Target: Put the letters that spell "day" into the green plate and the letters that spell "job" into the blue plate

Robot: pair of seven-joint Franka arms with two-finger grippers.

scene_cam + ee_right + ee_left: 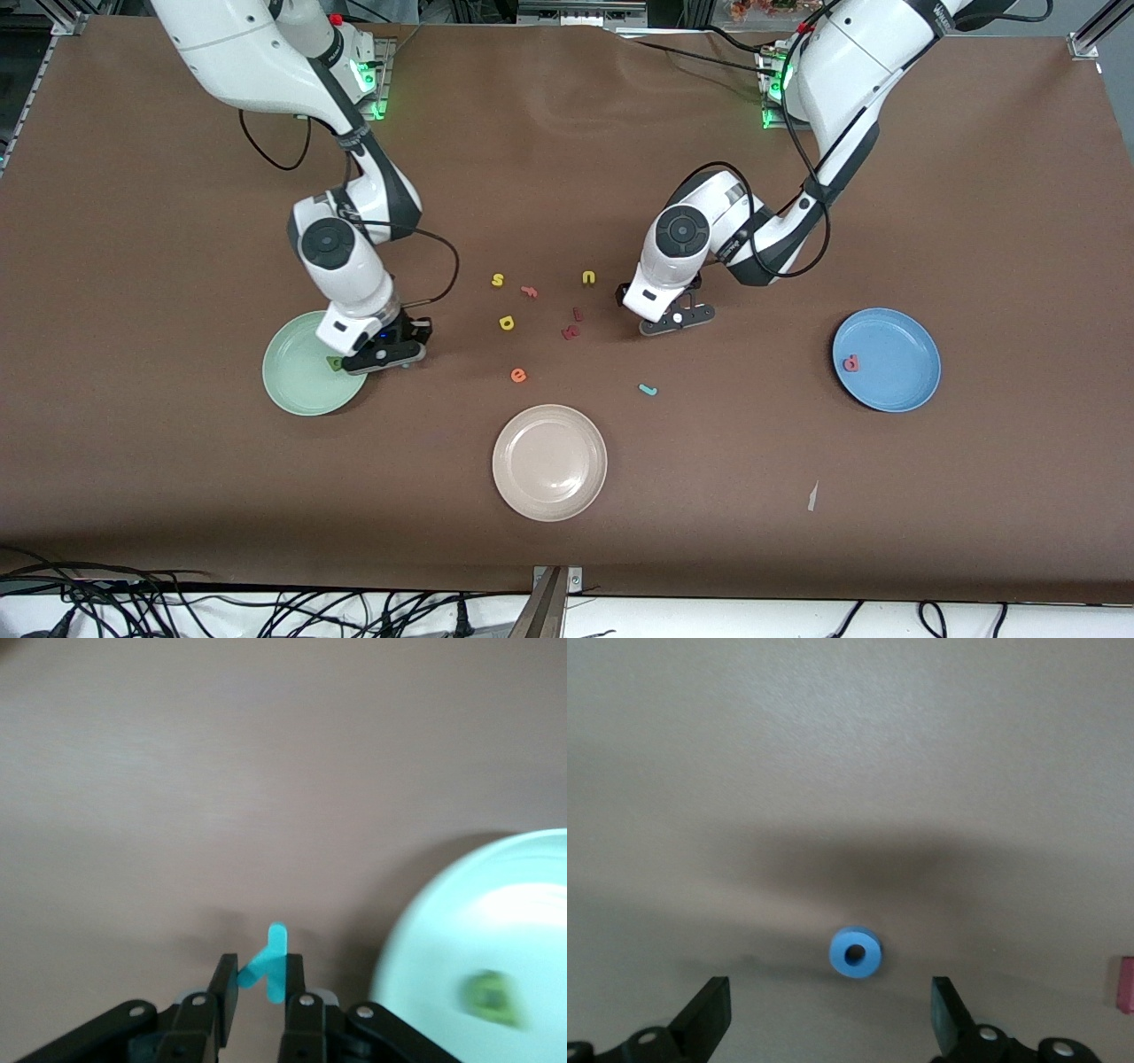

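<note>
Green plate (297, 390): lower left of the front view, with the dark green a (335, 362) already in it, near the middle, a little toward my right gripper.
Right gripper (383, 353): at the plate's edge; my fingers are pinched on the teal y (268, 966), which the right wrist view shows sticking up between them.
Step in hand: carrying the y to the green plate; I judge "day" one letter done, one in my grip.
Next move, right: shift over a bare part of the plate, then release.
Yellow d (507, 322): centre of the front view, loose on the cloth.
Teal j (648, 389): below centre, loose.
Left gripper (675, 319): right of centre, fingers spread wide over the blue o (855, 953), not touching it.
Next move, left: lower straight, close on the ring.
Blue plate (895, 337): right, holding the pinkish-red b (850, 362).
</note>
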